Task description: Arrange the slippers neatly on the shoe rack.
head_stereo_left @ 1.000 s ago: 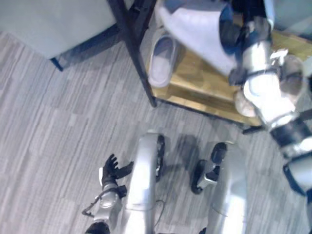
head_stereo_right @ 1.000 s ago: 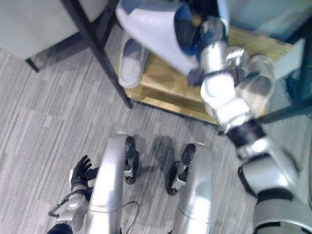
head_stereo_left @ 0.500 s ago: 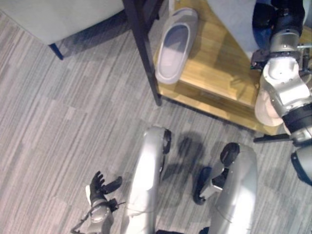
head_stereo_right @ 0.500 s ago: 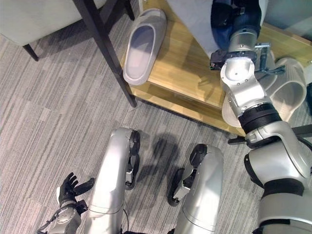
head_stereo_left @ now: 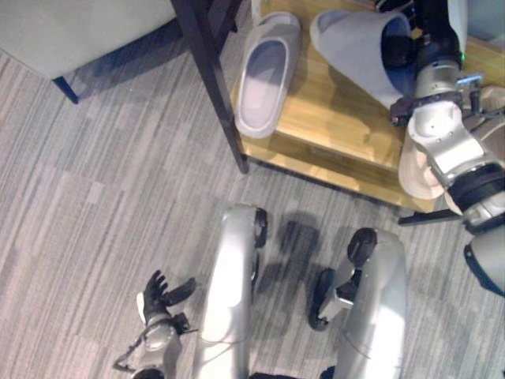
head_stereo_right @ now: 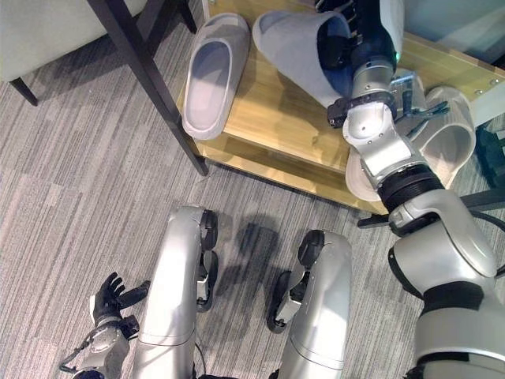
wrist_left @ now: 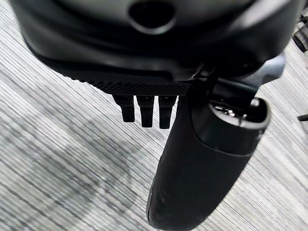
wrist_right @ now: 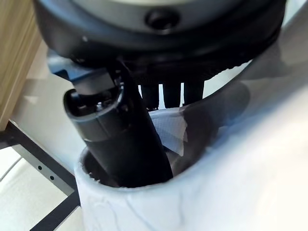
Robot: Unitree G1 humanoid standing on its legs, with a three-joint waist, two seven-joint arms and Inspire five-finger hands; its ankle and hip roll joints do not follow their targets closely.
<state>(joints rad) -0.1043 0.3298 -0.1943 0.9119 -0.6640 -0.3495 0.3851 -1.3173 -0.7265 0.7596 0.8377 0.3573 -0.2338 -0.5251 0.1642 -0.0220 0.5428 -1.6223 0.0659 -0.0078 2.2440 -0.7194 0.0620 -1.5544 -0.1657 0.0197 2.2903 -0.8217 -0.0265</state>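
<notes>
1. Right hand (head_stereo_right: 347, 47) is pushed into the mouth of a grey slipper (head_stereo_right: 296, 49) and carries it over the wooden shelf (head_stereo_right: 272, 130) of the shoe rack; its thumb (wrist_right: 122, 144) runs down inside the slipper, but whether the fingers curl round the strap I cannot tell.
2. Left of it, a second grey slipper (head_stereo_left: 267, 73) lies flat on the shelf beside the dark rack post (head_stereo_left: 209, 79).
3. A pale slipper (head_stereo_right: 442, 142) sits at the shelf's right end, partly behind the arm.
4. Left hand (head_stereo_left: 162, 296) hangs low over the floor, fingers spread, holding nothing.
5. To do this step well, I judge the carried slipper should be lowered sole-flat just right of the lying one, toes lined up and pointing the same way, before the hand slides out.
</notes>
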